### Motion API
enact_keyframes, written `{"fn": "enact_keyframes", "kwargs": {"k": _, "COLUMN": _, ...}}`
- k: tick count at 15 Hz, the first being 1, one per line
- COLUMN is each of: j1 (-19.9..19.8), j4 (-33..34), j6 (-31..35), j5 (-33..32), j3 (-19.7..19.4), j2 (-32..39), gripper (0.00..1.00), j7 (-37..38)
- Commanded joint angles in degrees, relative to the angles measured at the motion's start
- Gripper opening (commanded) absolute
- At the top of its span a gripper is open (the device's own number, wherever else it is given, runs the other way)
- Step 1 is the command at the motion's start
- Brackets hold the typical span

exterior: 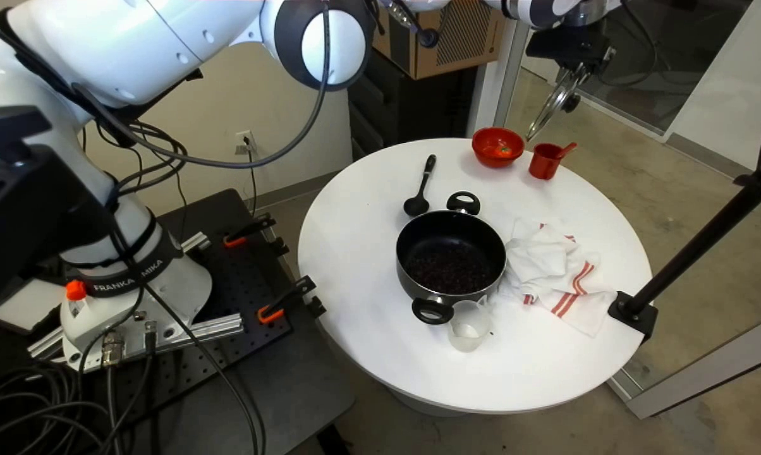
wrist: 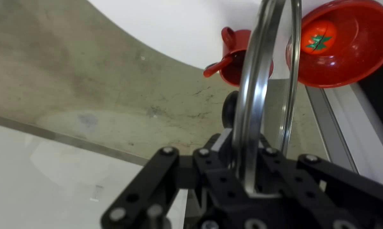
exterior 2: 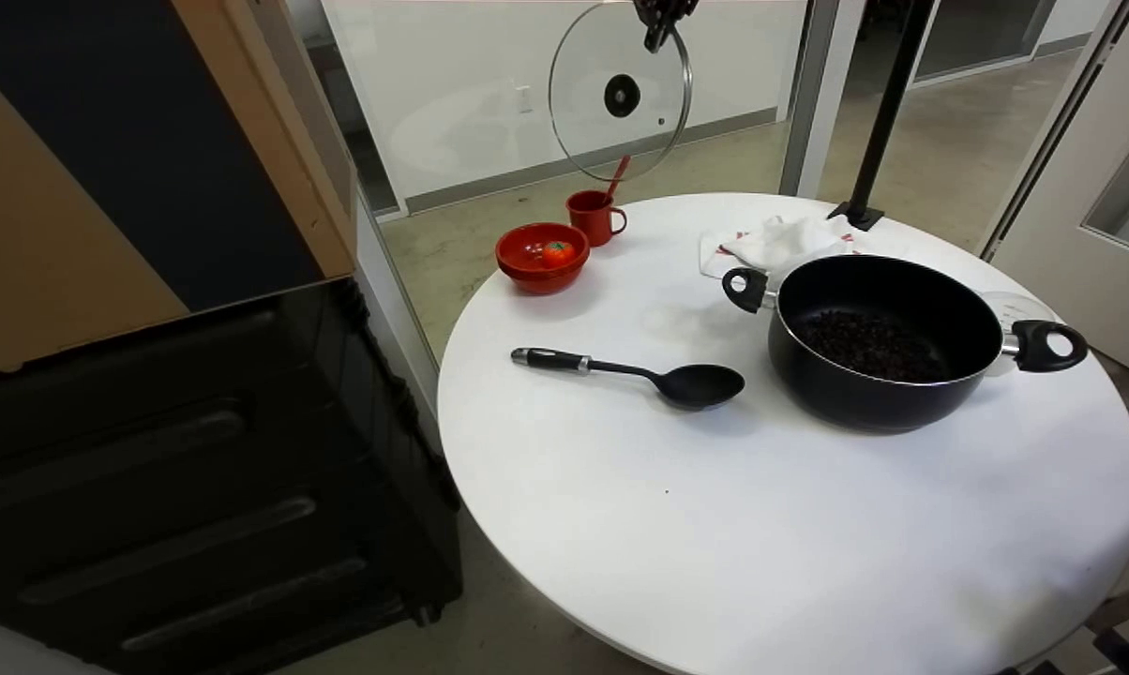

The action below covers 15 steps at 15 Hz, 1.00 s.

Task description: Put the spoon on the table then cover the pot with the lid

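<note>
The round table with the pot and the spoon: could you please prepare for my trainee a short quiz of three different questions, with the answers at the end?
1. Choose one: the black pot is (a) lidded, (b) uncovered, (c) upside down.
2. True or false: the black spoon lies on the table.
3. What does the gripper hold?

Key: 1. b; 2. true; 3. the glass lid.

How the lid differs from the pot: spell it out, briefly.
The lid is clear; the pot is black and opaque. The lid hangs steeply tilted, gripped at its edge by the pincer; the pot stands upright on the table. The lid has one centre knob, the pot two side handles. Both are round.
</note>
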Motion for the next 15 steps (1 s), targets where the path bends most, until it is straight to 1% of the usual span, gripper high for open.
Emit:
{"fn": "enact_keyframes", "kwargs": {"k": 1, "j1": 4.1, "j4": -1.3, "j6": 7.7, "j5": -4.5, "j3": -5.4, "j2": -2.2, "gripper": 0.03, "j7": 5.7}}
{"fn": "enact_keyframes", "kwargs": {"k": 4, "j1": 7.5, "j4": -1.7, "j6": 14.3, "j5": -7.9, "j3": -11.1, "j2": -1.7, "gripper": 0.03, "j7": 12.9}}
{"fn": "enact_keyframes", "kwargs": {"k": 7, "j1": 10.7, "j4": -3.0, "j6": 19.6, "j5": -11.5, "j3": -18.5, "j2": -1.1, "gripper": 0.03, "j7": 22.6}}
{"fn": "enact_keyframes", "kwargs": {"k": 10, "j1": 14.4, "j4": -5.2, "j6": 23.8, "j5": -15.1, "j3": -27.4, "j2": -0.8, "gripper": 0.03, "j7": 34.0}}
{"fn": "enact_keyframes", "kwargs": {"k": 14, "j1": 20.1, "j4": -9.6, "j6": 27.0, "j5": -19.0, "j3": -41.2, "j2": -0.4, "gripper": 0.03, "j7": 50.0}}
{"fn": "enact_keyframes", "kwargs": {"k": 15, "j1": 20.2, "j4": -11.8, "j6": 25.9, "j5": -20.7, "j3": -38.6, "j2": -2.2, "gripper": 0.03, "j7": 49.5}}
